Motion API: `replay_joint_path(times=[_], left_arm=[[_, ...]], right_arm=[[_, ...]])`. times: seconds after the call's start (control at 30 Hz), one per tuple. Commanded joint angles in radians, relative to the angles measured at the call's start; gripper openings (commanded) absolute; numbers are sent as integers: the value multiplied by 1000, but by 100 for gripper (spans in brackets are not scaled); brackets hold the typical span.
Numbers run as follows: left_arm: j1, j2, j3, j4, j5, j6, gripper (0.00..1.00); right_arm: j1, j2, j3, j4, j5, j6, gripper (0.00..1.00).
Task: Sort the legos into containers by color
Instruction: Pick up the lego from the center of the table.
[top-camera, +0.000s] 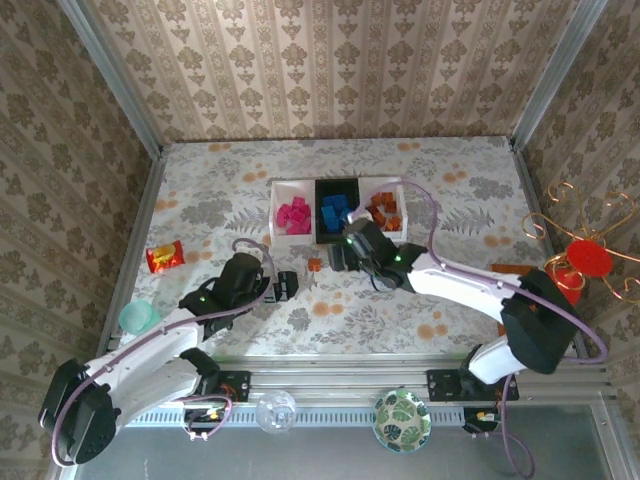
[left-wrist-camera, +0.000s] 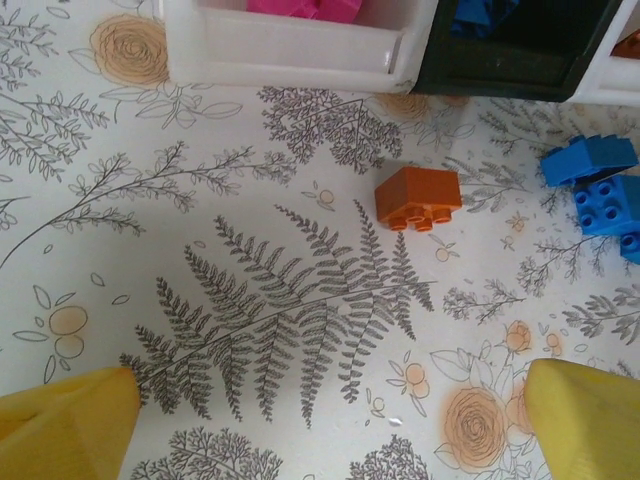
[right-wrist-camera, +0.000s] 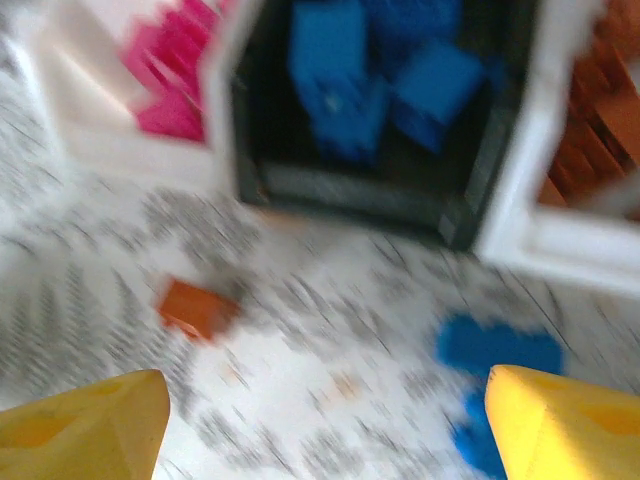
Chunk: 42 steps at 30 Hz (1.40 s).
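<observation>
1. Landmark: black plastic rectangular tray (left-wrist-camera: 500, 72), the middle of three joined trays. It holds blue plastic bricks (right-wrist-camera: 370, 70).
2. White plastic tray (left-wrist-camera: 280, 55) is joined to the black tray's left side and has magenta pink bricks (right-wrist-camera: 170, 85) in it.
3. Second white tray (right-wrist-camera: 560, 245) is joined to the black tray's right side and has orange-brown bricks (right-wrist-camera: 600, 150) in it.
4. One loose orange-brown brick (left-wrist-camera: 418, 196) lies on the floral table cover (left-wrist-camera: 250, 300), just in front of the black tray's left front corner, touching nothing.
5. Two loose blue bricks (left-wrist-camera: 600, 185) touch each other on the cover in front of the black tray, toward its right end.
6. My left gripper (left-wrist-camera: 330, 400) sits in front of the black tray and to its left. Its yellow fingers (left-wrist-camera: 65, 425) are spread wide with nothing between them.
7. My right gripper (right-wrist-camera: 325, 400) is just in front of the black tray, above the cover. Its fingers (right-wrist-camera: 565, 420) are spread and empty. This view is blurred.
8. Shiny red-orange snack packet (top-camera: 165, 257) lies well left of the black tray.
</observation>
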<state>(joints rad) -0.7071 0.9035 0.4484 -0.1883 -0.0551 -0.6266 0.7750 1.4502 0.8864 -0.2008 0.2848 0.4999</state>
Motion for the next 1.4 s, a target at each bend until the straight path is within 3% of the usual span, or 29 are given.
replay_joint_path(times=[0.0, 0.23, 0.43, 0.63, 0.97, 1.2, 1.37], left_arm=[[-4, 2, 26, 30, 12, 13, 100], [1, 5, 12, 41, 17, 4, 100], [6, 15, 7, 54, 25, -4, 100], [7, 25, 4, 60, 40, -5, 100], [8, 23, -1, 60, 41, -7, 100], [10, 24, -6, 65, 44, -7, 100], [9, 28, -10, 73, 50, -8, 100]], right_arm=[[-10, -105, -100, -97, 90, 97, 82], [-77, -208, -264, -113, 15, 131, 70], [-148, -116, -254, -41, -127, 106, 69], [-174, -23, -232, 20, -163, 100, 70], [-227, 55, -207, 87, -173, 71, 62], [-243, 63, -207, 95, -171, 61, 43], [-243, 28, -237, 88, -164, 55, 37]])
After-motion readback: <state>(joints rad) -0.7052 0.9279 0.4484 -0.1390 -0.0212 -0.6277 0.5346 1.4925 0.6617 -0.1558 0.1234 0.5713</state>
